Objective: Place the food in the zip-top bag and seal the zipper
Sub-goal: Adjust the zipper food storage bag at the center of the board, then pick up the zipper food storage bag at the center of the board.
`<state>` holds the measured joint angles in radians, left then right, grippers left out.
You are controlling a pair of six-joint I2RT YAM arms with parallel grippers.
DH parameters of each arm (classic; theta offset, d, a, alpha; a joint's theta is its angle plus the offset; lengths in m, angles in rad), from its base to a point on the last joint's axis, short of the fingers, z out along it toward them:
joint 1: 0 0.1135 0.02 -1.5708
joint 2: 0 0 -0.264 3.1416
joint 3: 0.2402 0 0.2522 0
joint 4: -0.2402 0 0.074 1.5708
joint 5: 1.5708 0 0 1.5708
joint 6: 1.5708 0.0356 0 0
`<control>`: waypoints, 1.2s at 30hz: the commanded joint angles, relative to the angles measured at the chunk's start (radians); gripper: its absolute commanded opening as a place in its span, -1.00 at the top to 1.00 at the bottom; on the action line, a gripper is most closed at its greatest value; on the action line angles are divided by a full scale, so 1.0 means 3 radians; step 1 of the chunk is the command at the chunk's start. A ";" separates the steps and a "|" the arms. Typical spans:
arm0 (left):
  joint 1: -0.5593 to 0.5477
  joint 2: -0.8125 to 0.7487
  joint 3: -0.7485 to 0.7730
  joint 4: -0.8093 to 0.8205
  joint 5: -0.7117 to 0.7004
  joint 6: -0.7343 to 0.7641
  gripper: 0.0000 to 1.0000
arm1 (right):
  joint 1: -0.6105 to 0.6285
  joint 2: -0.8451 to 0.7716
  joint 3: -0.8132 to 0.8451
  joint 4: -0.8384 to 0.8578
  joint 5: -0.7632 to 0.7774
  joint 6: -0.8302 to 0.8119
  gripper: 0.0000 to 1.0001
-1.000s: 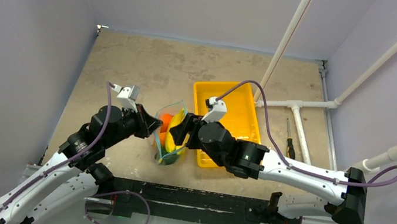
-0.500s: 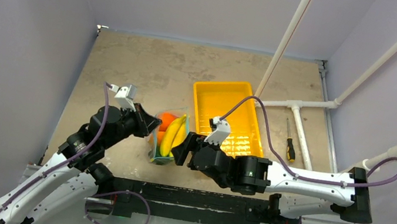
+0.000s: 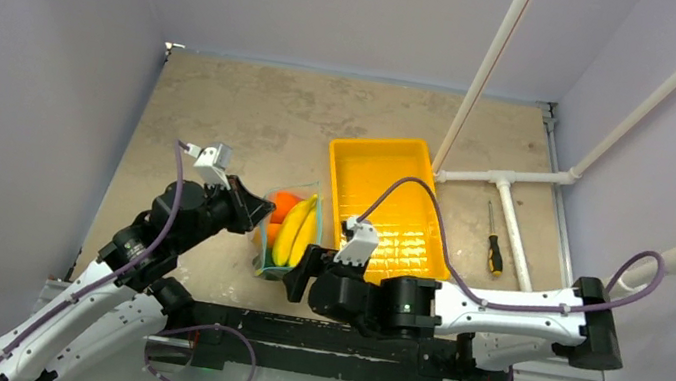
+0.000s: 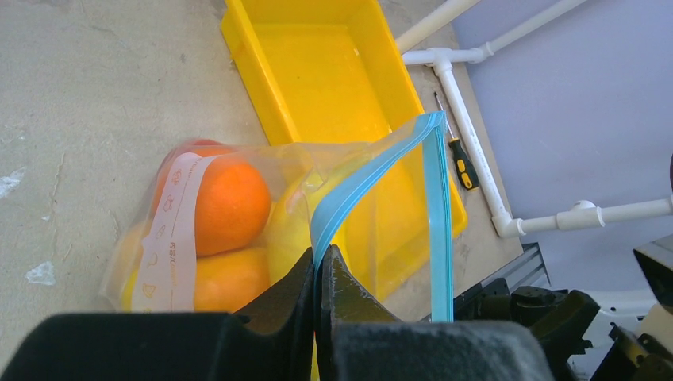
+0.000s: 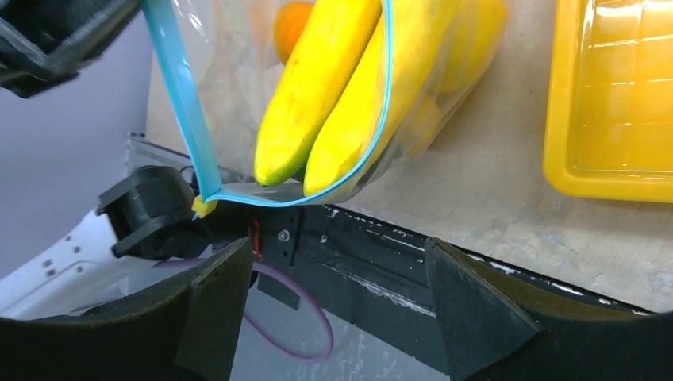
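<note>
Pale lilac walls [image 3: 31,54] — mottled tan tabletop [image 3: 255,107], white pipes [image 3: 502,179] at right

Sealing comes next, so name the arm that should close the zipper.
Probably the right arm: its jaws stand open and empty facing the zipper's near end, while the left arm's jaws are shut on that strip, holding the zip-top bag.

worn table [image 3: 224,113] bears zip-top bag [image 3: 288,236], yellow tray [image 3: 369,160], screwdriver [image 3: 493,249], white pipes [image 3: 511,217].

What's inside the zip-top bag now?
Through the clear zip-top bag you can see yellow bananas, an orange and a second orange fruit below it. Anything beneath or behind these is covered by them, so the full count can't be told.
</note>
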<state>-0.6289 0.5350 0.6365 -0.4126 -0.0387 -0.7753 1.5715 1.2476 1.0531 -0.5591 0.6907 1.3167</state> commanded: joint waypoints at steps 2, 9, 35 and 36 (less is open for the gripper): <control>-0.0003 0.0029 0.0031 0.0110 -0.0011 -0.0048 1.00 | 0.0054 0.0302 0.0282 0.0121 0.0251 0.0103 -0.66; -0.0005 0.0023 0.0041 0.0064 -0.0013 -0.0035 1.00 | 0.0074 0.0713 0.0767 -0.0030 0.0539 0.0053 -0.73; -0.0002 -0.0086 0.0002 -0.0039 0.0004 -0.0064 1.00 | -0.0147 0.1619 0.1603 -0.0659 0.0663 0.0236 -0.01; -0.0003 -0.0094 0.0001 -0.0046 0.0004 -0.0060 1.00 | -0.0175 0.1619 0.1611 -0.0642 0.0661 0.0210 0.10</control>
<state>-0.6289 0.5217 0.6365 -0.4400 -0.0391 -0.7761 1.5463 1.7493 1.4940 -0.7555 0.8398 1.3968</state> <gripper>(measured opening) 0.004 0.531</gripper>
